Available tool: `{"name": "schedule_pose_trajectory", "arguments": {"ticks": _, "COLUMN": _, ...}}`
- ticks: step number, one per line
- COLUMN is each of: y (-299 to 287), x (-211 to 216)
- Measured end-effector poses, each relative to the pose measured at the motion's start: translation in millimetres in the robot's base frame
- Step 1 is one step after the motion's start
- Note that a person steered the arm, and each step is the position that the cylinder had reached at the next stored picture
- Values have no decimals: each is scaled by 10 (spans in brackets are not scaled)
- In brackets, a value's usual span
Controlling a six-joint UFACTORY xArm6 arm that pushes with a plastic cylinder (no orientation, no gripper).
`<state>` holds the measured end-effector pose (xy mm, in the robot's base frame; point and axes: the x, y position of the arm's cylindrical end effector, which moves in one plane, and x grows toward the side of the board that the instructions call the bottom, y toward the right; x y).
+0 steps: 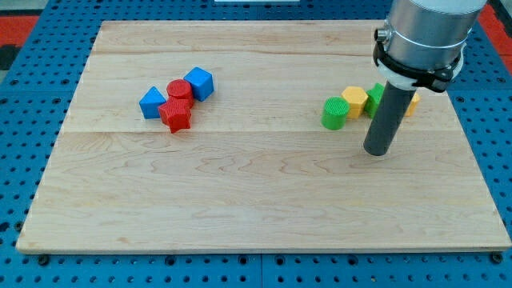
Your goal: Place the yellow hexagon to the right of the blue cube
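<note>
The yellow hexagon (pixel 355 99) lies at the view's right, touching a green cylinder (pixel 335 113) on its left and a green block (pixel 374 97) on its right. The blue cube (pixel 199 83) lies at the view's left, next to a red cylinder (pixel 179 90). My tip (pixel 377 151) rests on the board just below and right of the yellow hexagon, apart from it. The rod hides part of the green block and of another yellow block (pixel 411 103).
A blue block (pixel 152 103) and a red star-shaped block (pixel 175 116) sit with the blue cube and red cylinder in one cluster. The wooden board (pixel 256 208) lies on a blue pegboard surface (pixel 24 120).
</note>
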<state>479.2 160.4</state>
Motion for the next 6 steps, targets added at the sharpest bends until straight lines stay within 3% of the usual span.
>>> {"name": "schedule_pose_trajectory", "arguments": {"ticks": 2, "y": 101, "x": -15}}
{"name": "schedule_pose_trajectory", "arguments": {"ticks": 3, "y": 987, "x": -272}}
{"name": "schedule_pose_trajectory", "arguments": {"ticks": 4, "y": 1174, "x": -701}}
{"name": "schedule_pose_trajectory", "arguments": {"ticks": 6, "y": -1185, "x": -1078}}
